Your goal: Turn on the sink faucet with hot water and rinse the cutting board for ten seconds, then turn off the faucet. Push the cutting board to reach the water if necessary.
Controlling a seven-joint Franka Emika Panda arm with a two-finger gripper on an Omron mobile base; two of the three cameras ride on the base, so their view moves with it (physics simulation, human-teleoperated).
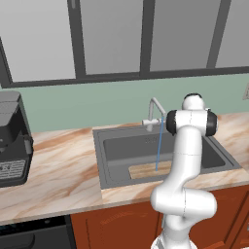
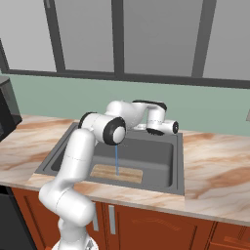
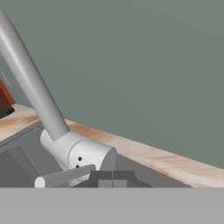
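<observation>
We are seeing water (image 1: 158, 146) running: a thin blue stream falling straight from the spout of the sink faucet (image 1: 154, 113) and landing on the cutting board (image 1: 148, 170). The board is lying flat on the floor of the sink (image 1: 98, 146), toward the front wall and roughly mid-width. In the right base view the stream (image 2: 116, 161) is striking the board (image 2: 116, 173) near its centre, with the basin rim (image 2: 179, 168) framing it.

The arm is reaching over the basin to the back rim, the hand sitting at the faucet base. In the hand view, the gripper (image 3: 112, 177) is showing its two dark fingertips pressed together with no gap between them and nothing pinched. The fingertips are sitting just beside the faucet's short side lever (image 3: 64, 176), which is jutting out from the rounded faucet body (image 3: 83, 153); whether they are touching it, we cannot tell. Red and blue dots are marking that body.

The marbled peach surface (image 1: 53, 165) is surrounding the sink. A dark appliance (image 1: 13, 141) is standing on it far to the left, well apart from the basin. Green wall and windows are running behind.
</observation>
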